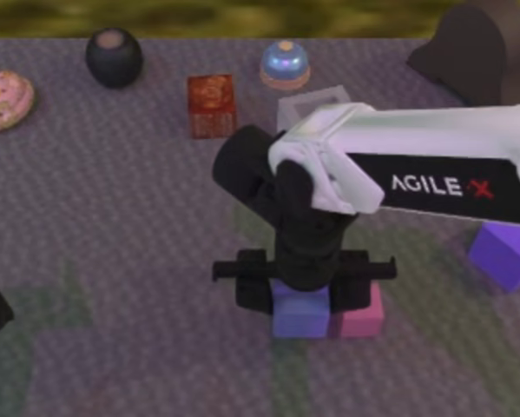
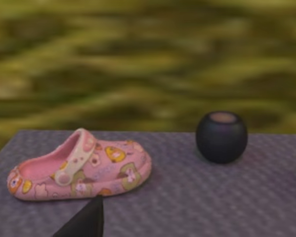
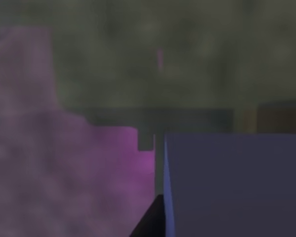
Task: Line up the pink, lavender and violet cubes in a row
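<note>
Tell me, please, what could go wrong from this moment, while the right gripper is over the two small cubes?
1. The right gripper sits low over the plain matte lavender cube, which appears to touch the small matte pink cube; lifting away may nudge either one out of line.
2. The large deep violet cube lies apart under the right arm, partly hidden, so picking it next could be awkward.

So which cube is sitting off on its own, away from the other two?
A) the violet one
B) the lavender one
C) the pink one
A: the violet cube sits alone at the table's right edge, while the lavender cube and pink cube sit side by side under the right gripper.
</note>
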`<state>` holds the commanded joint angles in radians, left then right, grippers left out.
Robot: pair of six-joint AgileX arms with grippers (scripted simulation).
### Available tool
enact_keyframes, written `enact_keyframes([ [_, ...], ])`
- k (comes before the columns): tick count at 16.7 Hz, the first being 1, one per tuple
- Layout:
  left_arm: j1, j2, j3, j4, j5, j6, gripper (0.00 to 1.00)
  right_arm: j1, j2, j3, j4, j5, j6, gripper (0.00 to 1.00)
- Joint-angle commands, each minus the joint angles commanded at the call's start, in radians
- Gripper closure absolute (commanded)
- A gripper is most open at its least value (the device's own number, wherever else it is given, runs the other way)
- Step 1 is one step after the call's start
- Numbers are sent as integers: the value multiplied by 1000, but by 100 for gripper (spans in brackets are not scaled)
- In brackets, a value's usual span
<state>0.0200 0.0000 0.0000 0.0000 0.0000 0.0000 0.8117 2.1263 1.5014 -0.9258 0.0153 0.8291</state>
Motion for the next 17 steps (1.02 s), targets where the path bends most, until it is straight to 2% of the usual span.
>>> enact_keyframes([
  [5,0,0,0,0,0,0,0,2,10,-16,20,0,1,100],
  [17,0,0,0,0,0,0,0,2,10,-16,20,0,1,10],
])
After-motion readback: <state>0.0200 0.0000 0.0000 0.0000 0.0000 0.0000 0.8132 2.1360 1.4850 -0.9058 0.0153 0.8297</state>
